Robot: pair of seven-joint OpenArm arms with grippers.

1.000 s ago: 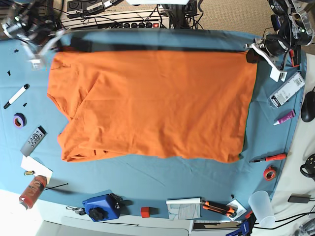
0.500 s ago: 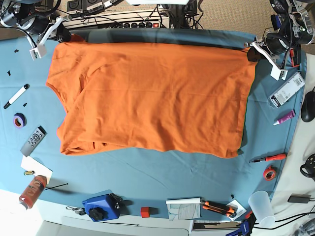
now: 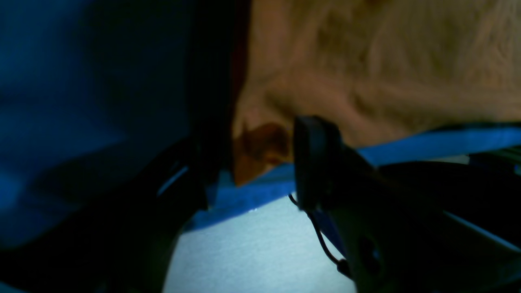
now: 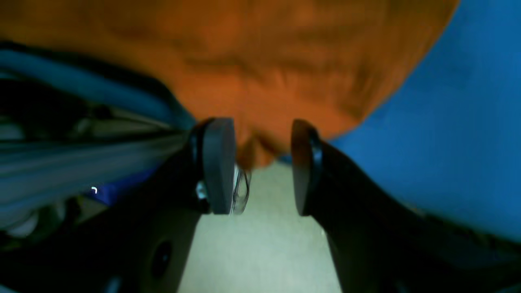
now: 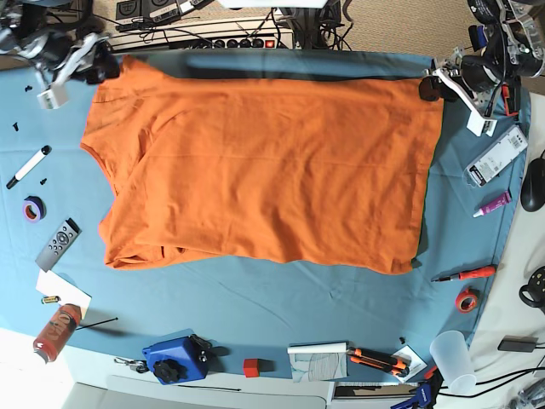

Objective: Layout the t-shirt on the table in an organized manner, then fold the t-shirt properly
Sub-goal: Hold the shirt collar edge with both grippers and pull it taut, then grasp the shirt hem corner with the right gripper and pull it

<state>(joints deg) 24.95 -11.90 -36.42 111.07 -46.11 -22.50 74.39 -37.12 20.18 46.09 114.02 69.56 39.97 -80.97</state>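
We have the shirt (image 5: 264, 166) spread wide across the table (image 5: 281, 311), its far edge running along the table's far side and its near hem lying roughly level. The right gripper (image 4: 260, 167) sits at one far corner with its jaws spread; a tip of orange cloth hangs between the pads (image 4: 217, 162) but nothing pinches it. The left gripper (image 3: 252, 162) is at the other far corner, and its jaws also stand apart with the corner of the shirt loose in the gap. So both corners look released, and we judge the laying-out step to be nearly finished.

To do it well, we should lift both grippers straight up and away, so the pads do not drag the corners back or ruck the far edge. One end of the shirt is not tidy: the near corner on the right arm's side (image 5: 140, 254) is bunched and tucked under, and the sleeve there (image 5: 95, 141) looks folded in. We would flatten that end before any fold, pulling the sleeve outward and the hem corner square. The remote (image 5: 58, 243) and tape roll (image 5: 33, 207) lie near that end, so we keep the cloth clear of them.
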